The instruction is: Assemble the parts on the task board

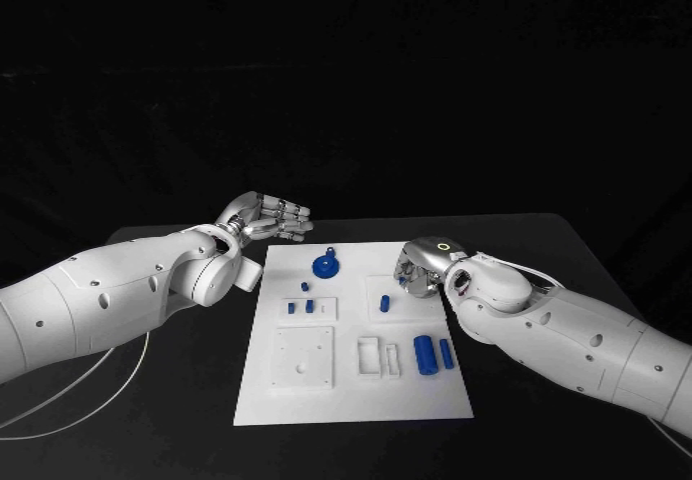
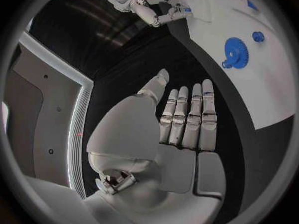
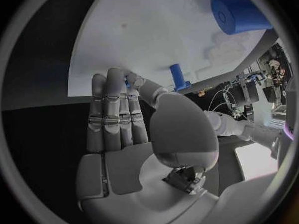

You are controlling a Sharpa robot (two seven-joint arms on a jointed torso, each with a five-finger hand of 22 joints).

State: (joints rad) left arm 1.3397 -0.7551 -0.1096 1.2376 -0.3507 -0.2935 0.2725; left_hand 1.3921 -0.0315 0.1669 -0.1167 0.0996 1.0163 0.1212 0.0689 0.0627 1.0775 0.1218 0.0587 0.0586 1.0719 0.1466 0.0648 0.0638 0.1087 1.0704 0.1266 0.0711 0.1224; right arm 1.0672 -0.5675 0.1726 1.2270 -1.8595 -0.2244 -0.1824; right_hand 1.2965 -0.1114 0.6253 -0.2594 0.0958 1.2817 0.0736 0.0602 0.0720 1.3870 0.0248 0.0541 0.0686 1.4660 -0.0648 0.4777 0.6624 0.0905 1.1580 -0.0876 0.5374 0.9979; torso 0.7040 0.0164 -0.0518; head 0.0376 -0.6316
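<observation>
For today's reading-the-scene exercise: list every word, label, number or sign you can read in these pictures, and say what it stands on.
None: no readable text on the task board, the blue gear, the other blue parts, or either arm.

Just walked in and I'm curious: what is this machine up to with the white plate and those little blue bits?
It is putting small blue parts together on the white task board. The right hand is at the board's right edge, near an upright blue peg. The left hand hovers open off the far left corner, holding nothing. A blue gear and a blue cylinder lie on the board.
</observation>
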